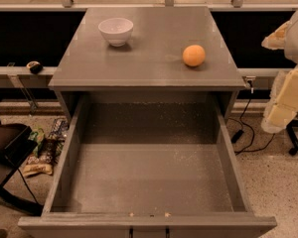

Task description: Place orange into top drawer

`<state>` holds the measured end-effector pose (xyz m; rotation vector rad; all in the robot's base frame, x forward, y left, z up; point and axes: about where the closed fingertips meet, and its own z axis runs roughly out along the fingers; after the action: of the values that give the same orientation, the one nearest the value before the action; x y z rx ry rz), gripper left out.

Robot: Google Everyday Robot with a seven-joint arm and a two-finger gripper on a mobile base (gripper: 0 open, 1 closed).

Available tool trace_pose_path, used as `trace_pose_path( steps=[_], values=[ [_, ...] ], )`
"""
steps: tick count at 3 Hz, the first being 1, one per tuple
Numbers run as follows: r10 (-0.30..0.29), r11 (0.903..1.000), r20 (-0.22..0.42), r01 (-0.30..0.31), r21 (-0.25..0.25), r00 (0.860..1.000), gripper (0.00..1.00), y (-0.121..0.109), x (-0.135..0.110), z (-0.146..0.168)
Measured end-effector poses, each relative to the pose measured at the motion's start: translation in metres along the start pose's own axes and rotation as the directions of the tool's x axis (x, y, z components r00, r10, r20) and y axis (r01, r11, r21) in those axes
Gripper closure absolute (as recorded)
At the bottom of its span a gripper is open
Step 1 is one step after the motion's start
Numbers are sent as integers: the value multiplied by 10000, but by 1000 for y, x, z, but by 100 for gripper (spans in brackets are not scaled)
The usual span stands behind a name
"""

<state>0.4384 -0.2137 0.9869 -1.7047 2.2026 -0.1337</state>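
1. The grey cabinet's tabletop (154, 38) carries two things, and they stand well apart from each other.
2. The orange (193, 55) sits on the tabletop near the right edge, nearer the front edge than the back edge. It rests on the surface with nothing touching it.
3. The white bowl (115, 30) stands upright towards the back left corner, closer to the back edge than to the left one.
4. The top drawer (149, 177) is pulled out from under the tabletop's front edge. Its speckled flat bottom and low grey sides are open to view. The orange is on the tabletop above, not in the drawer.
5. The gripper (282, 108) hangs beyond the right edge of the tabletop, off the cabinet and over the floor (283, 182). It is at the end of a cream-coloured arm (290, 33) that enters from the right side. It is well clear of the orange and holds nothing that can be seen. It is open.
6. On the floor, dark cables (244, 133) trail beside the drawer's right side, and some snack packets (39, 155) lie by its left side.
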Motion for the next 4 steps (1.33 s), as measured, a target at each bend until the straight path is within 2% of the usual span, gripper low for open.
trace_pose_path(
  steps=[1, 2, 3, 4],
  values=[
    [0, 10000, 3, 0, 1, 10000, 0, 0, 0, 0],
    [-51, 9998, 561, 40, 198, 9984, 0, -10, -10, 11],
    [-136, 9984, 1806, 36, 558, 9835, 0, -45, -35, 31],
    [435, 9916, 3788, -861, 964, 9245, 0, -113, -67, 61]
  ],
)
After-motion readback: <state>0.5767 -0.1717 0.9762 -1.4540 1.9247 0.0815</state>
